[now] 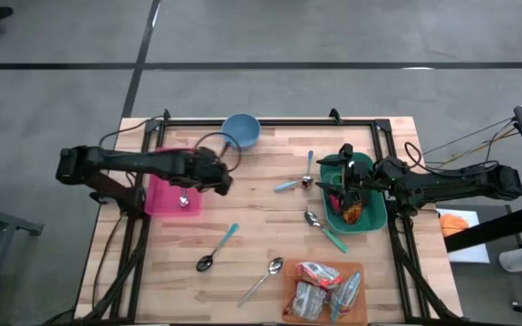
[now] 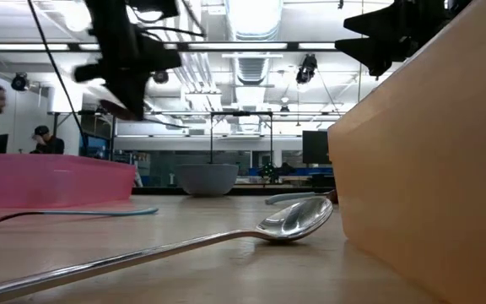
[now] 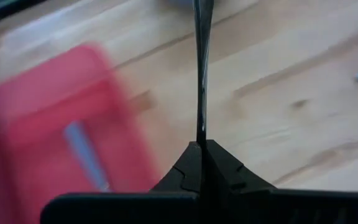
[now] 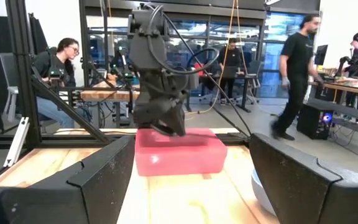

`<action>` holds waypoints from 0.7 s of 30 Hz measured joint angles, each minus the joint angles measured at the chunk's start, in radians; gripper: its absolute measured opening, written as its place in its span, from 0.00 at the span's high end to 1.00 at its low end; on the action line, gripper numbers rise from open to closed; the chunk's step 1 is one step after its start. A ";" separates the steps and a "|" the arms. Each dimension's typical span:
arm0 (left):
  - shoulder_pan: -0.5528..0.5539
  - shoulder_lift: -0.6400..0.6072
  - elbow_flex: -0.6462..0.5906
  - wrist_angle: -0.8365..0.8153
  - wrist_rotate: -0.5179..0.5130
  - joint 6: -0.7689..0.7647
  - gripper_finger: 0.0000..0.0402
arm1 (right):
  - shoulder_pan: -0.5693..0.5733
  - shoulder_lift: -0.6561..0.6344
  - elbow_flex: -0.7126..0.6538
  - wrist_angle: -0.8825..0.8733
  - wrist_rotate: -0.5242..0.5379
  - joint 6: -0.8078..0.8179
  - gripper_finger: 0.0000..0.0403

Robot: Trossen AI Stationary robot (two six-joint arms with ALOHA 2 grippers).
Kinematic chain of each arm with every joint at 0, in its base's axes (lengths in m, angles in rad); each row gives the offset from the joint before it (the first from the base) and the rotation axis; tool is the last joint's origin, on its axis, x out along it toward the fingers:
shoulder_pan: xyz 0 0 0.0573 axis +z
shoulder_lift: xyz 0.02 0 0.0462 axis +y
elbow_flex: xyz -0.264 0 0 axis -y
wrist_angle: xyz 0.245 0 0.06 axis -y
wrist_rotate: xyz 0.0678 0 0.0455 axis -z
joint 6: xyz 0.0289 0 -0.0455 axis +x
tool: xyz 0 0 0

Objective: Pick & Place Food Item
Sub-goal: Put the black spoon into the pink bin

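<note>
Looking down from the high view, the left gripper (image 1: 223,174) is seen at the edge of the pink tray (image 1: 157,201), which holds a spoon (image 1: 184,201). The right gripper (image 1: 344,181) hangs over the green container (image 1: 374,217), where an orange-red food item (image 1: 352,213) lies. A blue bowl (image 1: 241,131) sits near the far edge, loose spoons lie about the wooden table (image 1: 252,222), and packaged snacks (image 1: 320,288) fill an orange tray (image 1: 362,312) at the near edge.

Low view: a spoon (image 2: 298,219) lies beside the orange tray's wall (image 2: 429,152); both arms are seen overhead.

Left wrist view: the left fingers (image 3: 194,168) are pressed together on the thin handle of a dark spoon, above bare wood beside the pink tray (image 3: 48,118).

Right wrist view: the right fingers (image 4: 104,180) stand wide apart, empty; the left arm (image 4: 157,81) is seen over the pink tray (image 4: 179,152), and people are seen in the room behind.

Judgement: the food item is not yet gripped. The left arm is to carry its held spoon over the pink tray and let go, with the right arm kept still.
</note>
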 joint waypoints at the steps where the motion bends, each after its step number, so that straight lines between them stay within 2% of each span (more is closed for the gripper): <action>1: -0.005 -0.014 0.000 -0.046 0.000 -0.053 1.00 | 0.000 0.000 0.000 0.000 0.000 0.000 0.22; 6: -0.034 -0.052 0.000 -0.269 0.000 -0.332 1.00 | 0.000 0.000 0.000 0.000 0.000 0.000 0.22; 10: -0.058 -0.055 0.000 -0.390 0.011 -0.491 1.00 | 0.000 0.000 0.000 0.000 0.000 0.000 0.22; 15: -0.069 -0.055 -0.043 -0.402 0.047 -0.575 1.00 | 0.000 0.000 0.000 0.000 0.000 0.000 0.22; 21: -0.069 -0.056 -0.176 -0.334 0.145 -0.678 1.00 | 0.000 0.000 0.000 0.000 0.000 0.000 0.22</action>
